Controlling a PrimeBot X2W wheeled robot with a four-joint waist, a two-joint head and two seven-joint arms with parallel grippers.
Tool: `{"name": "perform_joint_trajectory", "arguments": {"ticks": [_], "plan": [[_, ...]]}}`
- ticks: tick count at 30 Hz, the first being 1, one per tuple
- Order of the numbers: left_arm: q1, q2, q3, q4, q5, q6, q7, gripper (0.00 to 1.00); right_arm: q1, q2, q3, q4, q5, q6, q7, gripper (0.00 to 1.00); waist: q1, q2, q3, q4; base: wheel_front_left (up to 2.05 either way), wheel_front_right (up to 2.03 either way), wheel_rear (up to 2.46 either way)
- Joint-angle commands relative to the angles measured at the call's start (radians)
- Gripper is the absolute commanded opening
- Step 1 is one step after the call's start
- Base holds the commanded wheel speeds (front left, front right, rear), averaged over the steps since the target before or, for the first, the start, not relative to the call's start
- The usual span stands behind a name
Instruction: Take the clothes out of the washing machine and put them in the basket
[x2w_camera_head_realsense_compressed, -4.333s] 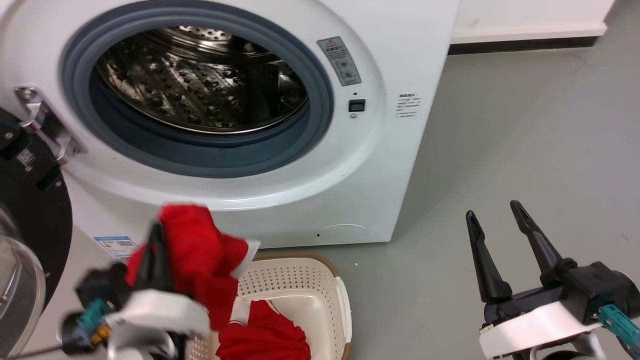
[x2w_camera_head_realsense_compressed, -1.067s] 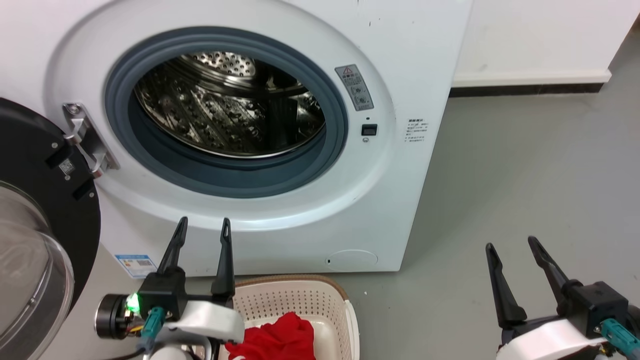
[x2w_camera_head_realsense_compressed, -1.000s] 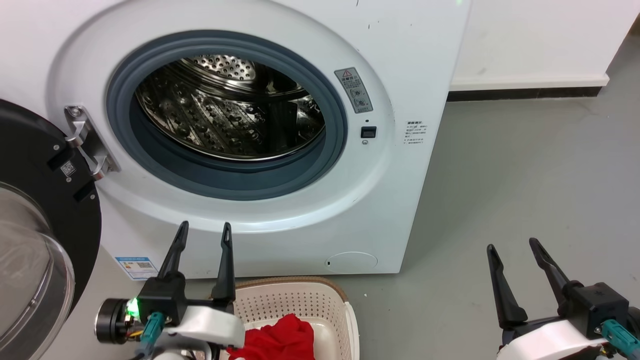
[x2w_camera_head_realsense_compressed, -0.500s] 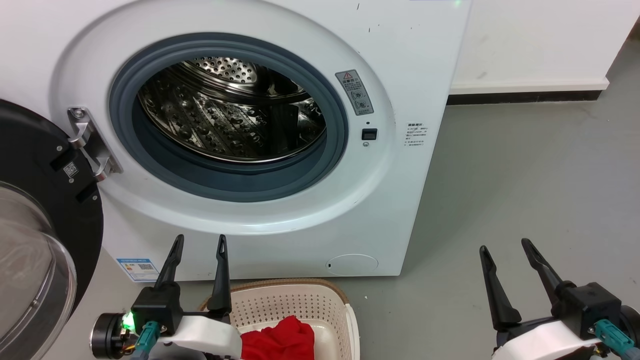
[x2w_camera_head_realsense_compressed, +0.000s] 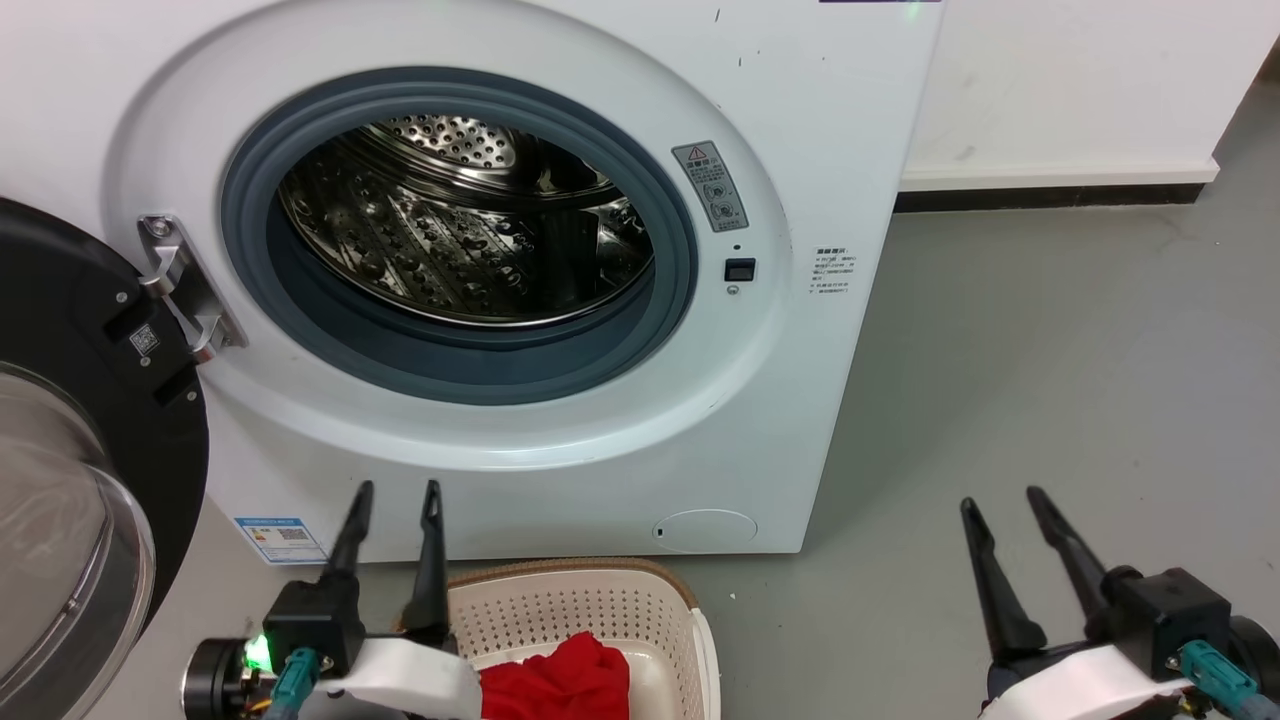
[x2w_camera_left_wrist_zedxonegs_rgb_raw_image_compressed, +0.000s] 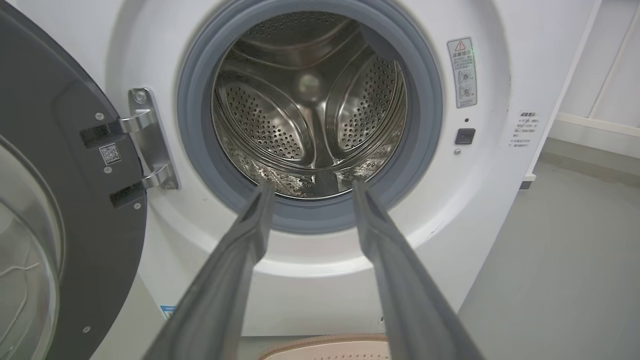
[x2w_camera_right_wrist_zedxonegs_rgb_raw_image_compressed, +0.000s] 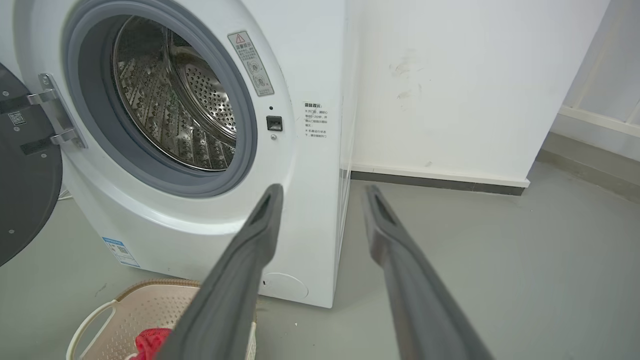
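light was bright, even and soft, with faint shadows on the grey floor; the steel drum glinted with specular highlights, both wrist views bowed at their edges, and the near fingers looked soft

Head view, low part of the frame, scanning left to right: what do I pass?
In order: open porthole door → left hand → basket with red clothes inside → bare grey floor → right hand.

The basket sits on the floor just before the washing machine, with clothes in it. The door stands out at the machine's left, and a wall stands behind.
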Motion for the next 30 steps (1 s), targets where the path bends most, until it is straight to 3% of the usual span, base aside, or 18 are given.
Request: {"name": "perform_joint_trajectory", "arguments": {"ticks": [1, 30], "plan": [[-0.009, -0.002, 0.013, 0.013, -0.089, -0.012, 0.018, 0.00, 0.003, -0.002, 0.003, 0.003, 0.096, 0.000, -0.007, 0.00, 0.0000, 0.0000, 0.000, 0.000, 0.00, 0.00, 0.00], [-0.055, -0.014, 0.086, 0.080, -0.598, -0.077, 0.123, 0.00, -0.097, -0.035, -0.018, 0.160, 0.662, 0.000, 0.005, 0.00, 0.0000, 0.0000, 0.002, 0.000, 0.00, 0.00, 0.00]]}}
